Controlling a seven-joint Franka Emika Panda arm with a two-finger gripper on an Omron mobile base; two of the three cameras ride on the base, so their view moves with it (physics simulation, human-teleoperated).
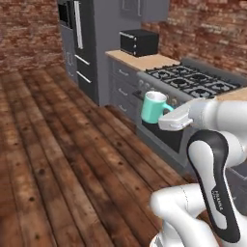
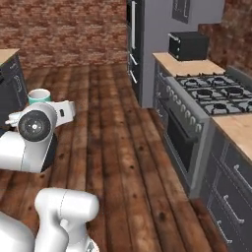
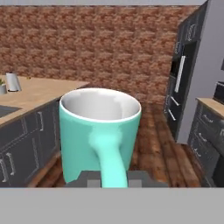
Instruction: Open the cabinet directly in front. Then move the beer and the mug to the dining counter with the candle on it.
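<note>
We see the claw (image 3: 114,178) clenched on the loop handle of the mug (image 3: 99,131), which sits upright with its white inside showing. The mug (image 1: 153,107) is carried in the air above the wooden floor (image 1: 53,159), out in front of the stove (image 1: 193,82) as seen from the left base camera. From the right base camera its rim (image 2: 39,95) peeks up just behind the arm's white wrist. Behind it we make out a brick wall (image 3: 105,48), a tall dark fridge (image 3: 186,74) and a kitchen counter (image 3: 35,89) at the left.
</note>
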